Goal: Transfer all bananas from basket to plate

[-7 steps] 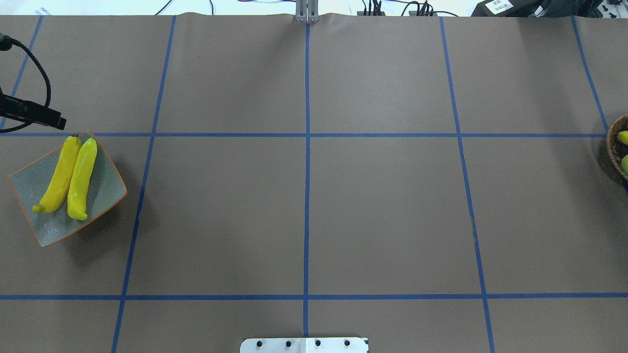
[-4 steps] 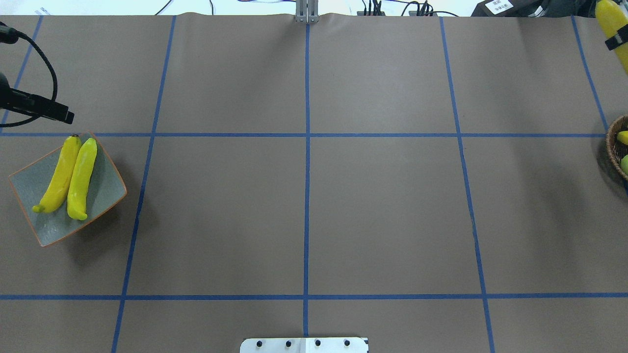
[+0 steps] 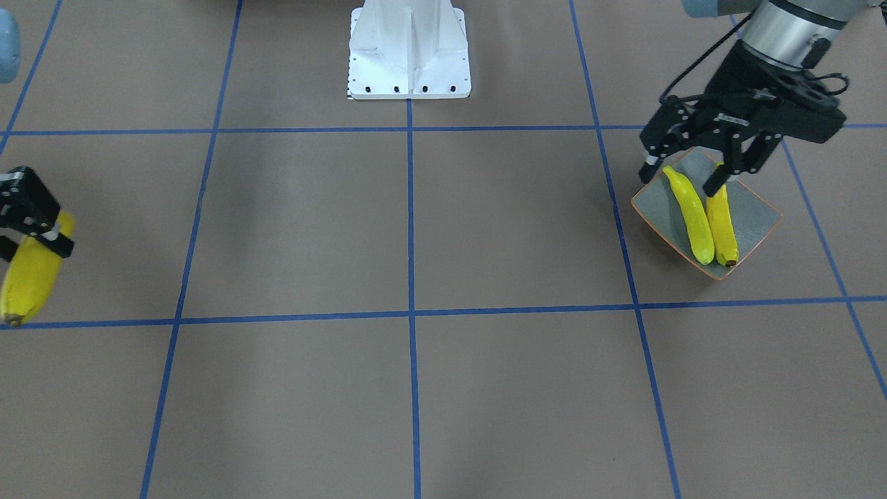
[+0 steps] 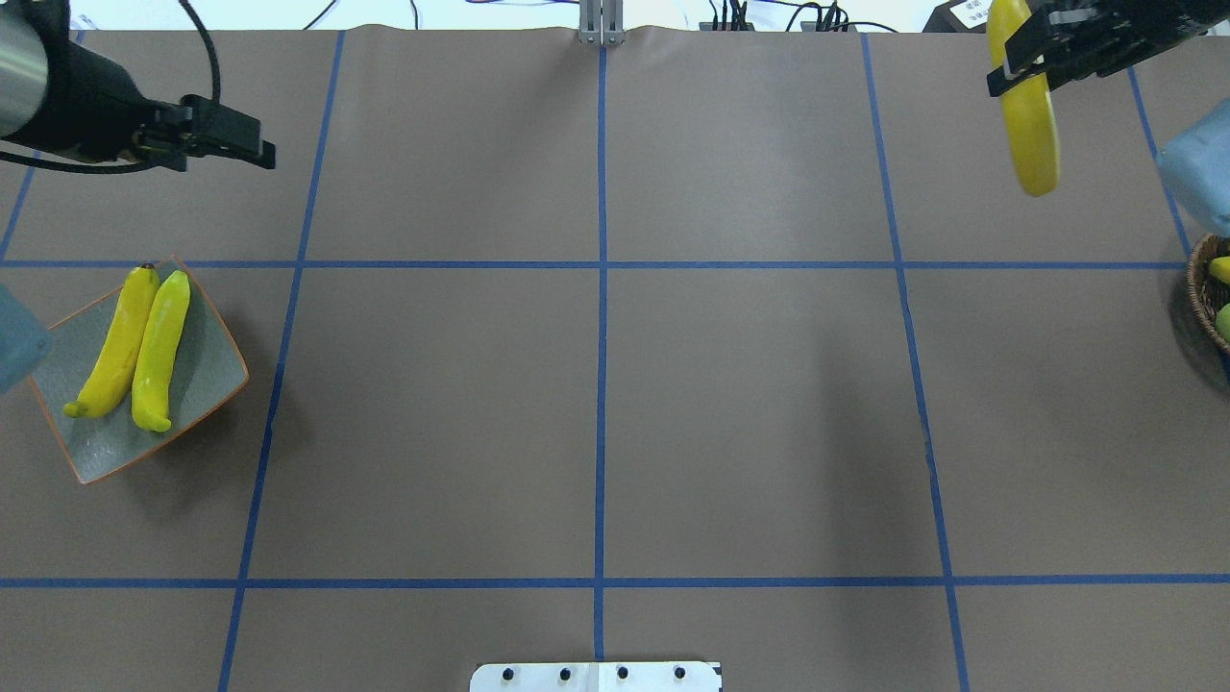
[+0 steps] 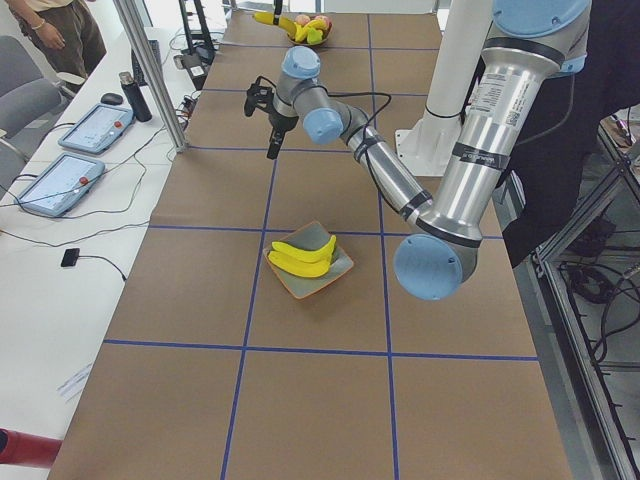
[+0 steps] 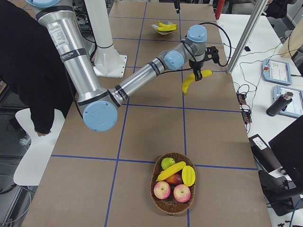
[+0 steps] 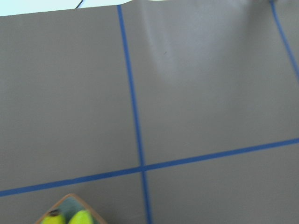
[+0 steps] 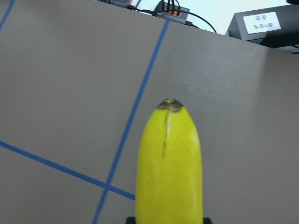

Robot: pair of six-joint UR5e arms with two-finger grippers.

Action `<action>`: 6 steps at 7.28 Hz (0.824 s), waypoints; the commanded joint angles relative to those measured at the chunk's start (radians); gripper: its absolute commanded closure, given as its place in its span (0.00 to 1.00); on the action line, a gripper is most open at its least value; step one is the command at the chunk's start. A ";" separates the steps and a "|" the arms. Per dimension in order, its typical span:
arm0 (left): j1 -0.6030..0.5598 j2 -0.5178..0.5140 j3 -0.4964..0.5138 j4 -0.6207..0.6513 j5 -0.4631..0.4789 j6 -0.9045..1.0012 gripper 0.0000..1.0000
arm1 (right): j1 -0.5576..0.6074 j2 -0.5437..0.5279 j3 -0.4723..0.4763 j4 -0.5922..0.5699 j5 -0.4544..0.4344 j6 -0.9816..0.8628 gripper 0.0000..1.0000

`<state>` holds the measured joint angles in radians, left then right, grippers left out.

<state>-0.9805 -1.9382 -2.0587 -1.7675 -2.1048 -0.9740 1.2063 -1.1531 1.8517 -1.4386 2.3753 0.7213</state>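
The grey-green plate [image 4: 207,377] with an orange rim sits at the table's left and holds two bananas [image 4: 115,341], one of them greenish-yellow [image 4: 161,348]. It also shows in the front view [image 3: 755,211]. My left gripper [image 3: 680,179] is open and empty, in the air by the plate's far end. My right gripper [image 4: 1023,62] is shut on a third banana [image 4: 1030,144] and holds it in the air over the far right of the table. That banana points tip up in the right wrist view [image 8: 170,163]. A fourth banana [image 6: 171,171] lies in the basket [image 6: 158,201].
The wicker basket [image 4: 1199,288] stands at the table's right edge and also holds apples, a green fruit and another yellow fruit. The robot's white base [image 3: 409,55] is at the near middle. Blue tape lines grid the brown table.
My right arm has come into the overhead view with the banana and moved left, away from the basket. My left arm has swung right and further into that view.
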 commanded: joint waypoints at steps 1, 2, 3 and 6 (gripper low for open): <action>0.113 -0.094 0.032 -0.208 0.005 -0.176 0.00 | -0.101 0.016 0.009 0.255 -0.007 0.368 1.00; 0.121 -0.096 0.066 -0.387 0.005 -0.275 0.00 | -0.128 0.018 0.010 0.347 -0.007 0.468 1.00; 0.135 -0.096 0.098 -0.537 0.005 -0.343 0.00 | -0.152 0.020 0.012 0.413 -0.010 0.548 1.00; 0.203 -0.186 0.138 -0.602 0.009 -0.359 0.00 | -0.232 0.076 0.023 0.532 -0.046 0.801 1.00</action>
<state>-0.8057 -2.0799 -1.9370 -2.3490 -2.0970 -1.3265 1.0123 -1.1007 1.8671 -0.9532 2.3553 1.4199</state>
